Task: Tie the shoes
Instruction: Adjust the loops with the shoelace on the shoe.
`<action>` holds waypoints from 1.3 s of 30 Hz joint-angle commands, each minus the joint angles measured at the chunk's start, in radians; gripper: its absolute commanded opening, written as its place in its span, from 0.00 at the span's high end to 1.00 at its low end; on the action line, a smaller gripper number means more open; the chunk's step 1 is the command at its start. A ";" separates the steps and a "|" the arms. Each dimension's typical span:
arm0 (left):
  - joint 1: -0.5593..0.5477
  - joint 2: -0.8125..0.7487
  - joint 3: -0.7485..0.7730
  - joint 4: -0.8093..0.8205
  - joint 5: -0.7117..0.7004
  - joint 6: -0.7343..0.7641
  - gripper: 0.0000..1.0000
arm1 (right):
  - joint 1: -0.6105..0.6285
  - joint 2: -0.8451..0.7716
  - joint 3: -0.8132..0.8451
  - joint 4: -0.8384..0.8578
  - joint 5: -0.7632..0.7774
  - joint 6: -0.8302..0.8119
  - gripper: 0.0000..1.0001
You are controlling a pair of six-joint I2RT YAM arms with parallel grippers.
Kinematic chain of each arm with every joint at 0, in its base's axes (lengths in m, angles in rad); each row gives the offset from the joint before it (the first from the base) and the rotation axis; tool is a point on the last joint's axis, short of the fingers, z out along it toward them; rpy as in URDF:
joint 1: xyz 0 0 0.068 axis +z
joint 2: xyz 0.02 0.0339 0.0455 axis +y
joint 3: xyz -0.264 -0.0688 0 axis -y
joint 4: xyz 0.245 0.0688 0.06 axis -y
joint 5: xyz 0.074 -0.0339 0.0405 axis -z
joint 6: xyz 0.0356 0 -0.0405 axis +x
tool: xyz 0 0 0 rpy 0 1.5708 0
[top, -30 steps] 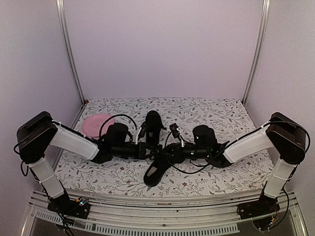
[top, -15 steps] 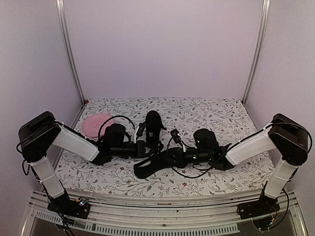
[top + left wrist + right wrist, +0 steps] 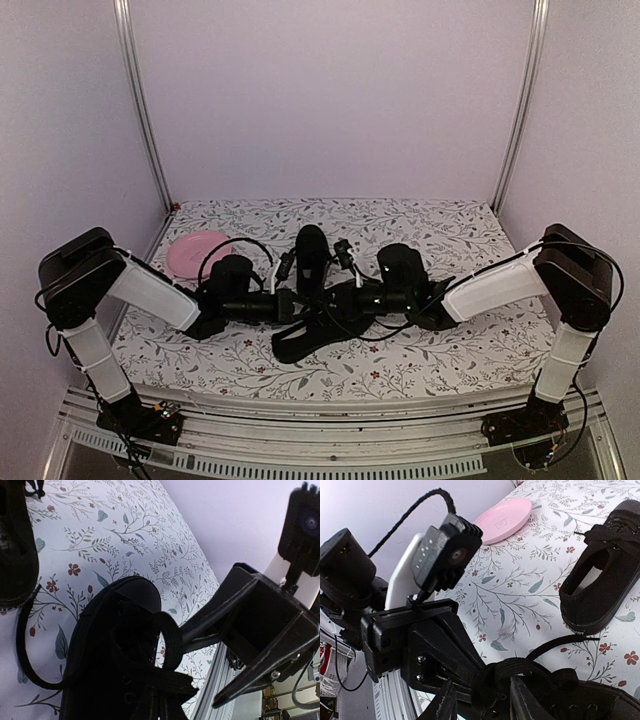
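Two all-black, low, slim shoes lie a little left of the middle of the worktop (image 3: 470, 350). The far shoe (image 3: 311, 252) stands on its sole with its toe toward the far edge and its opening facing up. The near shoe (image 3: 300, 340) lies slantwise just before it, one end toward the near left corner. Its thin black lace (image 3: 517, 669) is drawn up into a loop above the eyelets.

We get soft, even pinkish light, faint shadows; overhead view bows at edges, wrist views blur nearby, shoes (image 3: 311, 250) lose detail
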 commanded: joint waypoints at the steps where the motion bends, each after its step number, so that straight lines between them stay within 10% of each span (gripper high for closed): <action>1: 0.011 0.011 -0.004 0.040 0.018 0.006 1.00 | 0.010 0.048 0.043 -0.039 -0.011 -0.020 0.62; 9: 0.012 0.009 -0.005 0.038 0.017 0.008 1.00 | 0.019 0.062 0.056 -0.044 0.004 -0.026 0.97; 39: 0.057 0.017 -0.004 0.051 0.051 0.012 1.00 | 0.038 -0.056 -0.154 0.019 -0.107 0.089 0.98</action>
